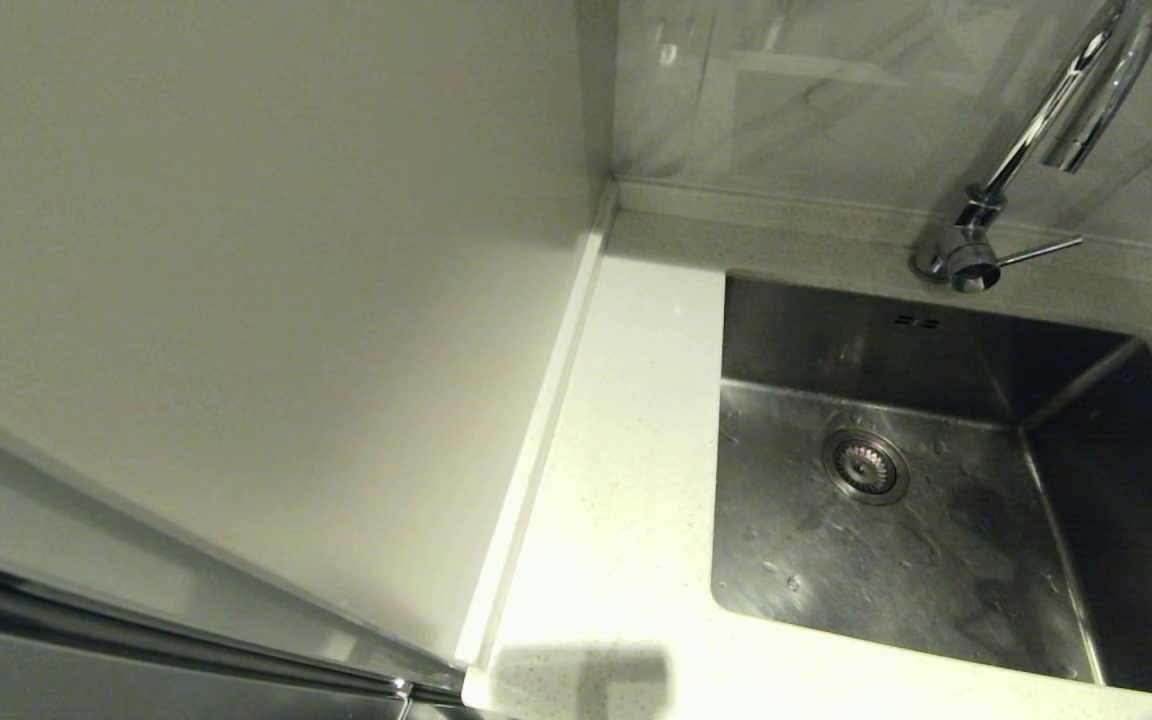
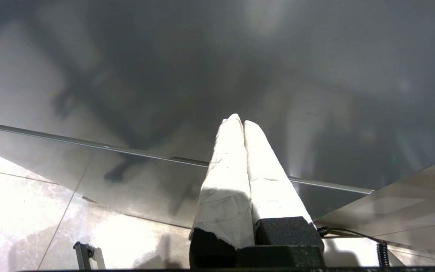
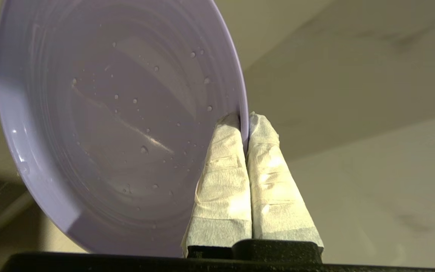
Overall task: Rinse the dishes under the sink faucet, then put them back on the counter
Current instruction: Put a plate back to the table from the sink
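In the right wrist view my right gripper (image 3: 244, 121) is shut on the rim of the lilac plate (image 3: 108, 124), which stands on edge and carries water drops. Neither this gripper nor the plate shows in the head view. The head view holds the steel sink (image 1: 926, 560) with its round drain strainer (image 1: 865, 465), the chrome faucet (image 1: 1056, 120) with its side lever (image 1: 1036, 250), and the white speckled counter (image 1: 616, 480). My left gripper (image 2: 241, 121) is shut on nothing, parked low beside a shiny metal panel. The two bowls are out of view.
A tall pale cabinet side (image 1: 256, 300) stands left of the counter, with a raised edge strip (image 1: 536, 440) along its foot. Grey marbled wall tile (image 1: 836, 90) backs the faucet. A pale tiled floor (image 2: 21, 211) lies under the left gripper.
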Tool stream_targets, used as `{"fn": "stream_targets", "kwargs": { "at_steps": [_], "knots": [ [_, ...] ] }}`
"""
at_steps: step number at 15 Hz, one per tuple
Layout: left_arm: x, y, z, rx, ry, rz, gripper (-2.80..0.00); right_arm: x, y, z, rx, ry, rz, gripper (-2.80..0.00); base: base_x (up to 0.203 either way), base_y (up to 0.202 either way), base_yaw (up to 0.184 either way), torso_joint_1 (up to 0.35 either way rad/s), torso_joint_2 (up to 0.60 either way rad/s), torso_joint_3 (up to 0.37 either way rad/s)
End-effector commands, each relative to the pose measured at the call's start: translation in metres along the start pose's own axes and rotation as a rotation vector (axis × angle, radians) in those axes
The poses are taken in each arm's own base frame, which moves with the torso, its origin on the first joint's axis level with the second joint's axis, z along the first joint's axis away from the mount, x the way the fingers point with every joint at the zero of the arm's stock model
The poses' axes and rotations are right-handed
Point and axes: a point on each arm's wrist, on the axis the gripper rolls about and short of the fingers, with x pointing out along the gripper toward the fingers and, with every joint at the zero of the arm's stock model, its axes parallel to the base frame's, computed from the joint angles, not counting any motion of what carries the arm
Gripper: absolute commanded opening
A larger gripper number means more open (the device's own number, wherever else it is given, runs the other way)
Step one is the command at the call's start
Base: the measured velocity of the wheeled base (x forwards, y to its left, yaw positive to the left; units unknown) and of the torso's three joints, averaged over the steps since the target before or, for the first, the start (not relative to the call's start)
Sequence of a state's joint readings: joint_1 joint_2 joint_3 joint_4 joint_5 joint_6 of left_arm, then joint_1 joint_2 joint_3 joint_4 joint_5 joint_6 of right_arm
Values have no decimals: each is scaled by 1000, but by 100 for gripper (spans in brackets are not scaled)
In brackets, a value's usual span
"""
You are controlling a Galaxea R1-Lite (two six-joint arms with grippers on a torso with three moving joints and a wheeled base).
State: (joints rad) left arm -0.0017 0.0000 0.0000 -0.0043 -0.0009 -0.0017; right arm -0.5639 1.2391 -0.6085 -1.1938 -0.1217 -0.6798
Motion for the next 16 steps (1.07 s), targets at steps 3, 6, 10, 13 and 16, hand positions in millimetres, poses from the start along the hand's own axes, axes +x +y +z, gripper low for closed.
{"fn": "stream_targets", "kwargs": {
  "at_steps": [3,6,10,13,16],
  "knots": [
    [0,0,-1,0,3,1,-280,-10,-7,-3,-16,34,-62,-280,0,0,0,0,0,0],
    [0,0,-1,0,3,-1,-280,-13,-8,-2,-15,42,-63,-280,0,0,0,0,0,0],
    [0,0,-1,0,3,-1,-280,-10,-14,5,-2,14,-92,-280,0,0,0,0,0,0],
    [0,0,-1,0,3,0,-280,-17,-4,-8,-17,102,-16,-280,0,0,0,0,0,0],
    [0,0,-1,0,2,0,-280,-5,-18,7,36,81,-83,-280,0,0,0,0,0,0]
  ]
}}
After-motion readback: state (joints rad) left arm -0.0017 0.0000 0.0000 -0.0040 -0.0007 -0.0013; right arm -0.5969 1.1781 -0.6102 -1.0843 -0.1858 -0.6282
